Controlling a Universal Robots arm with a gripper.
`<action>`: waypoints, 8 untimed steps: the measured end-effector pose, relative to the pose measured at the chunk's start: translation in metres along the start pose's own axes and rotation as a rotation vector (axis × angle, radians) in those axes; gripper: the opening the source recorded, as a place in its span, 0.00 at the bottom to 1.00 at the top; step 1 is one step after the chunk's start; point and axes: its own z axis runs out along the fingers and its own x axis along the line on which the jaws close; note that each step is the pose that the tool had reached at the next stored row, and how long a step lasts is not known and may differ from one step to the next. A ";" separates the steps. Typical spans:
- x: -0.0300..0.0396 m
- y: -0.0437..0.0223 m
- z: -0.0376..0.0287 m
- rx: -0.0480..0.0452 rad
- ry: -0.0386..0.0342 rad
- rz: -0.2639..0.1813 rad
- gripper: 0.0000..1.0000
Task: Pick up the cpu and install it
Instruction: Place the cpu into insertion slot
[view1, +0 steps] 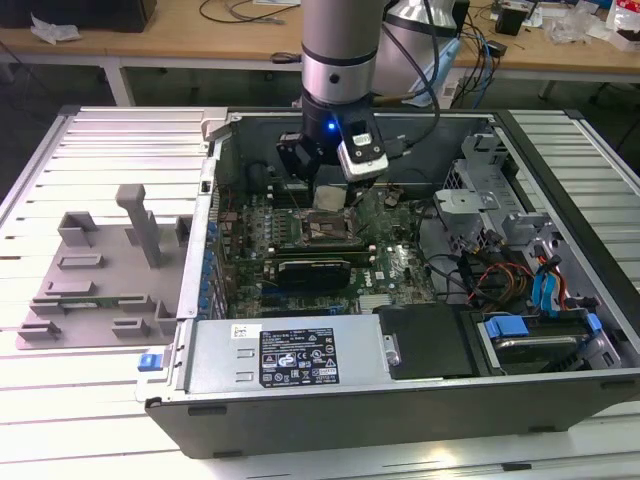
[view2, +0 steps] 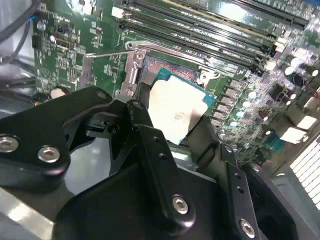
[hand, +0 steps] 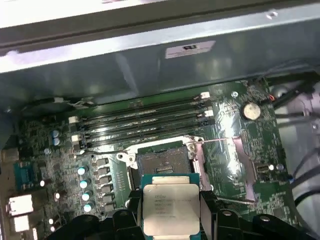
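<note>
Gripper (view2: 174, 122) clamped on the cpu (hand: 170, 206), hovering just over the open socket (hand: 162, 161), upper centre of the exterior view

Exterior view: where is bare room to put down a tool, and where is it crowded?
Bare table slats lie beyond the tray and on its near side, beside the case. Crowded: the tray's blocks, and inside the case, where the gripper holds the cpu above the motherboard.
</note>
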 end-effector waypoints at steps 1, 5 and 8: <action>0.0000 0.0000 0.0004 0.0012 -0.0040 0.053 0.55; 0.0000 -0.0001 0.0014 0.0043 -0.0132 0.178 0.55; 0.0001 -0.0002 0.0022 0.0064 -0.0202 0.273 0.55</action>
